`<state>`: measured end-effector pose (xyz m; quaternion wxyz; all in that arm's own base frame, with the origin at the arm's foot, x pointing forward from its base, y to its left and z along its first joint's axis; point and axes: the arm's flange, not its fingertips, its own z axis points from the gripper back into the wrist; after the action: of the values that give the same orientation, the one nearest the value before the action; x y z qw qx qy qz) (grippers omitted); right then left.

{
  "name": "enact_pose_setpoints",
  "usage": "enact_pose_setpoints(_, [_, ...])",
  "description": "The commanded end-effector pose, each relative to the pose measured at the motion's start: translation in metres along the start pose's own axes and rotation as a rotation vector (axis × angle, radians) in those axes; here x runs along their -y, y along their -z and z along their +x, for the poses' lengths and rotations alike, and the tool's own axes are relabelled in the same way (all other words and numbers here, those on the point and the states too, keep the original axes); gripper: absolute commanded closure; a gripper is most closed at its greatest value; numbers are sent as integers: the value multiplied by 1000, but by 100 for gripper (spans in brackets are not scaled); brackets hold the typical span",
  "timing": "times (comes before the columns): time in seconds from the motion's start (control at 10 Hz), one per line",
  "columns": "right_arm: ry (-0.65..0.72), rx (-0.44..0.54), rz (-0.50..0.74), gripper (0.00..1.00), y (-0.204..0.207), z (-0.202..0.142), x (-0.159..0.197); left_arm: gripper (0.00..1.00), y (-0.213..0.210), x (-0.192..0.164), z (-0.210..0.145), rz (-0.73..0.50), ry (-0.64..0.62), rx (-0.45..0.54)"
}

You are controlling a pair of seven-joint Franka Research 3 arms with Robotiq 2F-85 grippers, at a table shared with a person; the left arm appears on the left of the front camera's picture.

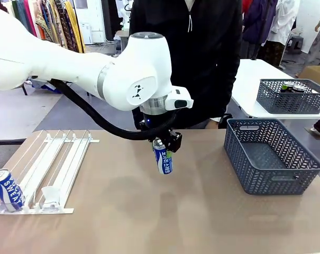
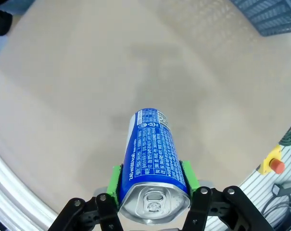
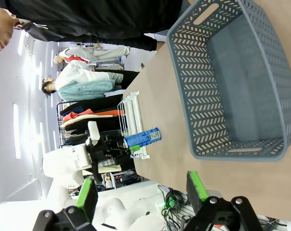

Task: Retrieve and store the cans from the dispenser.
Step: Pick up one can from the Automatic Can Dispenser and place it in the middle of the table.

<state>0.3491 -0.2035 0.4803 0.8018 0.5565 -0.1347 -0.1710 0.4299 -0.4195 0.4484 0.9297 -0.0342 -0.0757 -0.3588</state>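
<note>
My left gripper [image 1: 164,150] hangs above the middle of the table, shut on a blue-and-white Pocari Sweat can [image 1: 163,156] held just below its silver top. In the left wrist view the can [image 2: 152,159] points down at the tabletop between the green pads [image 2: 189,174]. The white-and-clear dispenser [image 1: 54,164] lies at the table's front left with another Pocari can [image 1: 6,189] against its front stop in the leftmost lane. My right gripper [image 3: 143,190] is open with nothing between its fingers; it looks across the table at the held can [image 3: 142,138] and the dispenser [image 3: 133,120].
A blue-grey mesh basket [image 1: 271,153] stands empty at the table's right, also the basket [image 3: 232,82] in the right wrist view. A second mesh basket [image 1: 292,95] holding cans sits on a white table behind it. A person in black stands at the far side.
</note>
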Motion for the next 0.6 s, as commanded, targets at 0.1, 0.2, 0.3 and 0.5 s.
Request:
enact_pose_setpoints(0.1, [-14, -5, 4, 0, -2, 0, -2, 100, 22, -10, 31, -33, -37, -75])
enact_pose_setpoints(0.2, [-14, -5, 4, 0, -2, 0, -2, 100, 28, -13, 37, -36, -58, -94])
enact_pose_setpoints(0.3, [-14, -5, 4, 0, -2, 0, -2, 100, 36, -16, 44, -37, -79, -128])
enact_pose_setpoints(0.5, [-14, -5, 4, 0, -2, 0, -2, 100, 41, -16, 49, -13, -95, -156])
